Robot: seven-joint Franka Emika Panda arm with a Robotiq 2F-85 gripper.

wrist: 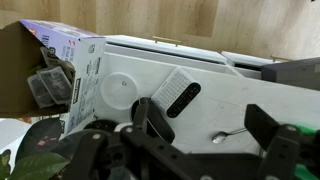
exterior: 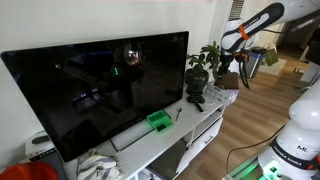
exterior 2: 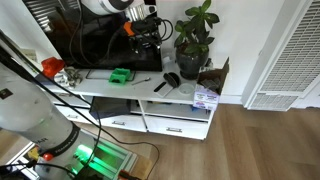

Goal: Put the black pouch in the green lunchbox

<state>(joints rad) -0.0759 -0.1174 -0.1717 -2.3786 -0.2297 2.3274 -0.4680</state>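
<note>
The TV (exterior: 100,90) fills only part of the white stand (exterior 2: 140,90). The arm (exterior: 262,18) reaches in high, its gripper (wrist: 205,120) pointing down, jaws wide and empty (close by the potted plant (exterior 2: 195,35)). Below lies the black pouch (exterior 2: 170,82), apart from the green lunchbox (exterior 2: 121,76).

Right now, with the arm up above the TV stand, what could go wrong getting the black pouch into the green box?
The black pouch lies close beside the plant pot, so the open gripper might knock the plant while reaching down. The green lunchbox is small with low walls and sits just before the TV; the soft pouch may flop over its rim.
</note>
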